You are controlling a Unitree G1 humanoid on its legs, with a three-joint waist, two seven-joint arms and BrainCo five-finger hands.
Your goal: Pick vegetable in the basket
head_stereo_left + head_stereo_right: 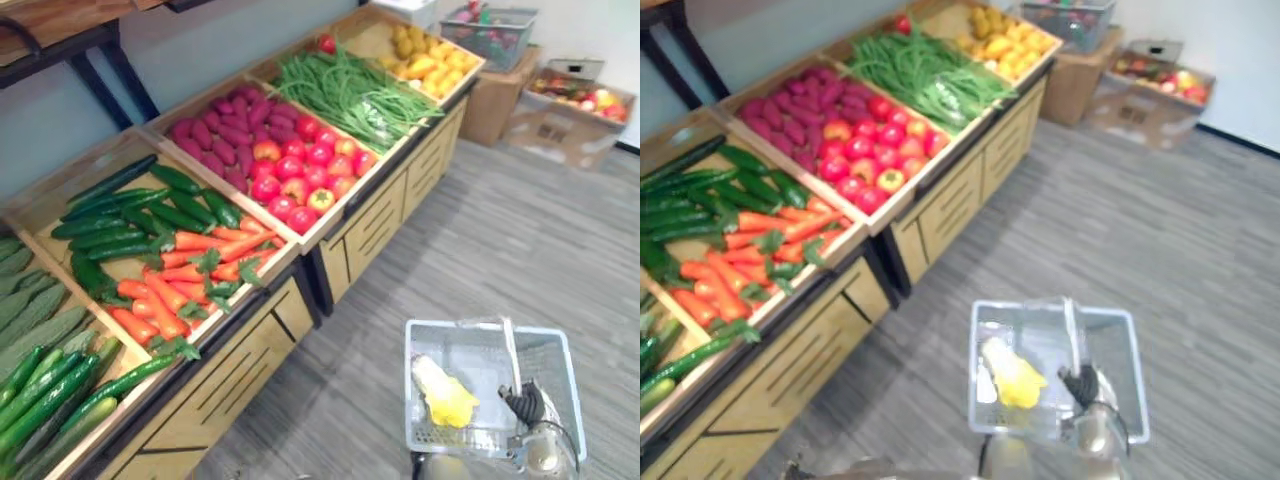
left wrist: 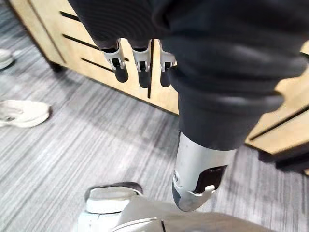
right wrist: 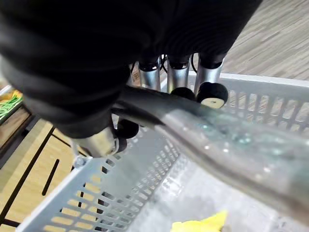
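- Left eye view: a wooden produce stand (image 1: 250,350) runs along the wall, its top split into crates.
- From the near end the crates hold cucumbers (image 1: 130,215), carrots (image 1: 185,275), purple sweet potatoes (image 1: 215,135), red apples (image 1: 300,170), green beans (image 1: 350,90) and yellow produce (image 1: 430,60) at the far end.
- A pale plastic basket (image 1: 455,323) hangs over the grey floor (image 1: 500,230), apart from the stand's front.
- The right robot hand (image 1: 528,405) sits at the near end of the basket's handle (image 1: 512,345).
- A yellow vegetable (image 1: 445,397) lies inside the basket, against its left side.
- Right eye view: the same basket with the yellow vegetable on its bottom; past the stand's far end an open cardboard box (image 1: 1150,85) of mixed produce sits on the floor.
- Left wrist view: the left robot hand (image 2: 198,169) hangs beside the stand's slatted front, well apart from the basket.
- Its fingers (image 2: 140,63) are straight and relaxed, and it has hold of nothing.
- A person's white shoe (image 2: 21,113) rests on the floor nearby.
- Right wrist view: the right robot hand's fingers (image 3: 178,77) are curled over the handle from above, with the thumb under it, so the hand is closed around the handle.
- Below the handle are the basket's perforated wall and a tip of the yellow vegetable.
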